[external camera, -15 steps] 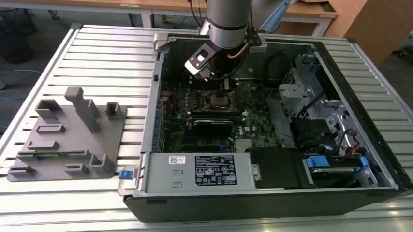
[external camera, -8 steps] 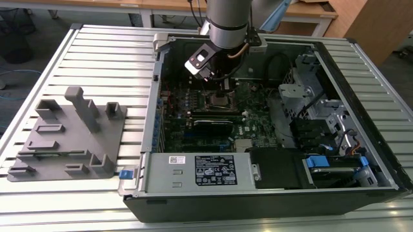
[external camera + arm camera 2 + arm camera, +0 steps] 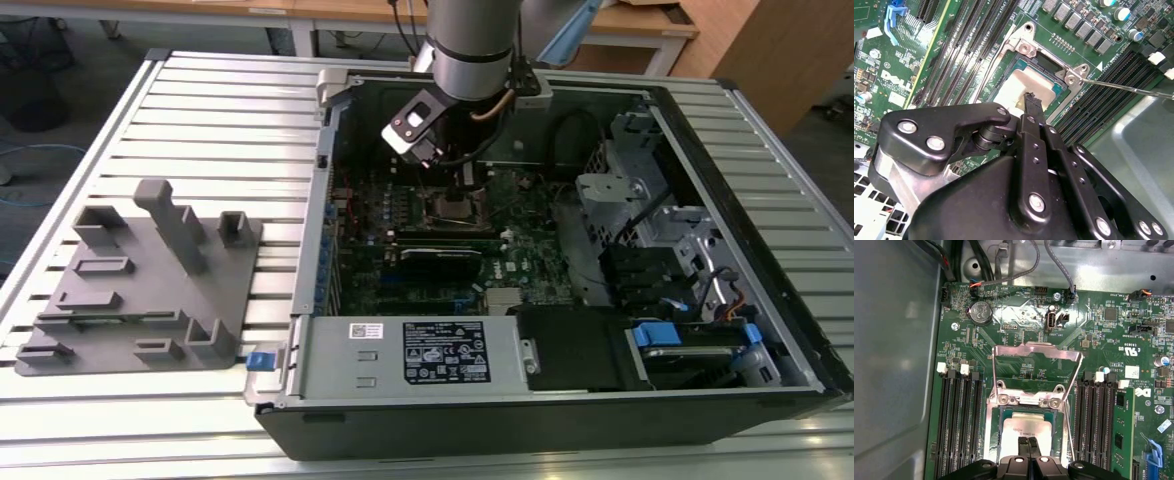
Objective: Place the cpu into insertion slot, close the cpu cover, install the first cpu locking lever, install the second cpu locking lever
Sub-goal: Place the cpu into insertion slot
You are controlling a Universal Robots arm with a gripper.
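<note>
The cpu (image 3: 1026,426), in the insertion slot (image 3: 996,419), has a dull, brushed metal top. At the slot's edge, the cpu cover (image 3: 1036,351) is bright bare metal. Around the slot the circuit board (image 3: 1019,315) is glossy green. Over it, the gripper (image 3: 1027,442) is matt black.

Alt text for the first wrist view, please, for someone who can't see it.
The black gripper, jaws together, has its tips over the small square cpu with a dull silver top, which lies in the silver-rimmed insertion slot. The thin silvery cpu cover frame stands raised open beyond it, on a green circuit board with long black slots either side.
</note>
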